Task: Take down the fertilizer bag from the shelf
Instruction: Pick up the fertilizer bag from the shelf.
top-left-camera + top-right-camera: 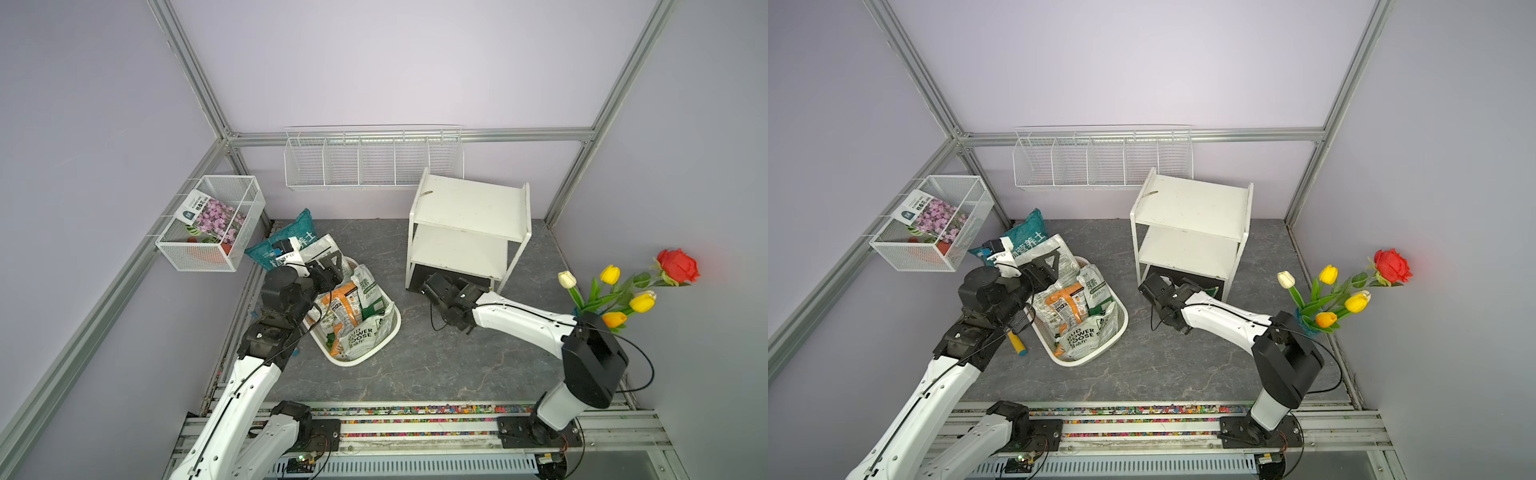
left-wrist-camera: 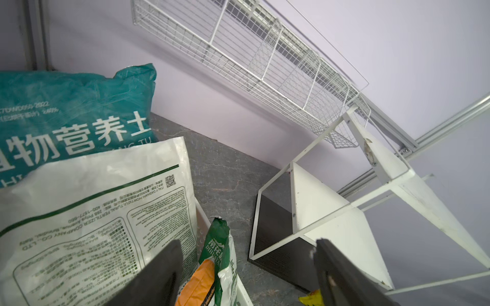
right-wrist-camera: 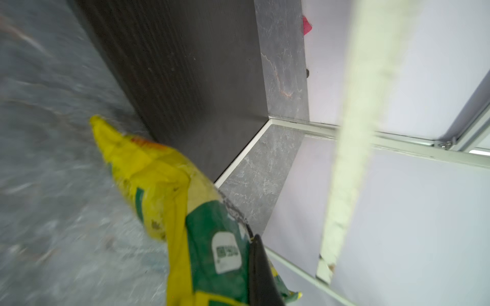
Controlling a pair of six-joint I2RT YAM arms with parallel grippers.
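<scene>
Left of centre, a white basket [image 1: 397, 324] of bags [image 1: 361, 332] sits on the grey floor [image 1: 436, 365]. The left gripper [image 2: 246, 247] hangs over its far end, jaws spread wide with nothing between them. To the right, the right gripper [image 3: 252, 246] is clenched on the yellow-and-green fertilizer bag [image 3: 183, 206]. The bag is held low at the near foot of the shelf [image 1: 469, 203], beside its dark base; whether it touches the floor is unclear. Behind, a wire rack [image 1: 374, 166] lines the far wall.
</scene>
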